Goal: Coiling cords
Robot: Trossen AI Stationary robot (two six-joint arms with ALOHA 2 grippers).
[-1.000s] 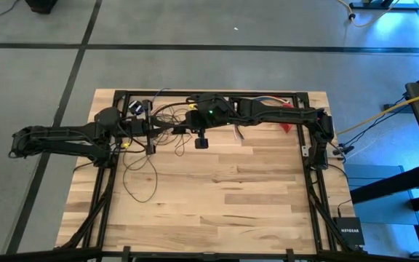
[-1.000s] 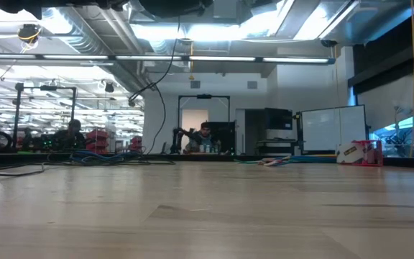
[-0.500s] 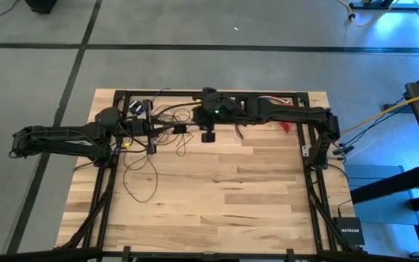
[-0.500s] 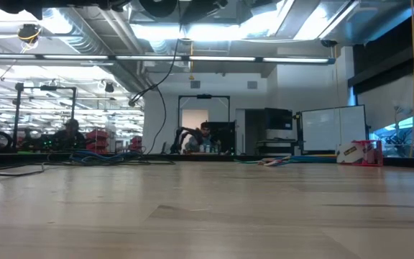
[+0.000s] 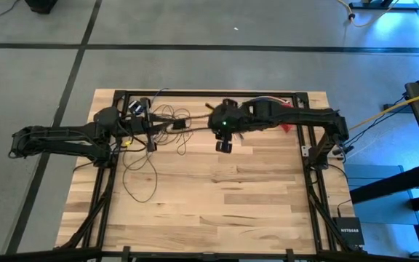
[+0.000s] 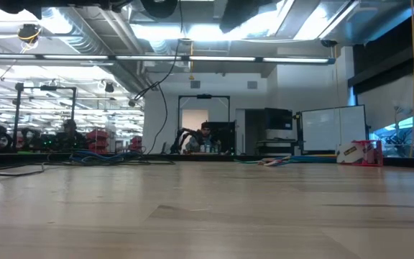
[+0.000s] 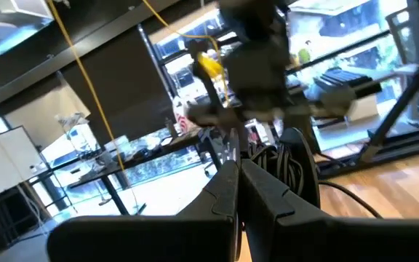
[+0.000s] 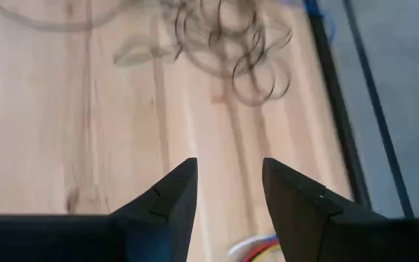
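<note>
The cords [image 5: 155, 142] sprawl over the upper left of the table [image 5: 253, 211] in the high view: a knot of small loops near the far rail, and one long loop trailing down toward the lower left. The left gripper [image 5: 174, 125] sits at the left side of that knot, pinched tight, seemingly on a strand, though I can't make out the contact. The right gripper [image 5: 224, 145] hovers just right of centre, its fingers spread and empty.

So the tangle lies left of the right gripper, with the left arm much the nearer; the long loop runs roughly top to bottom.

The right wrist view shows what the overhead blurs: a cluster of rings [image 8: 228, 44] ahead of its spread fingertips [image 8: 174, 191], well apart from them. The low view shows bare tabletop with cords along its far edge.
</note>
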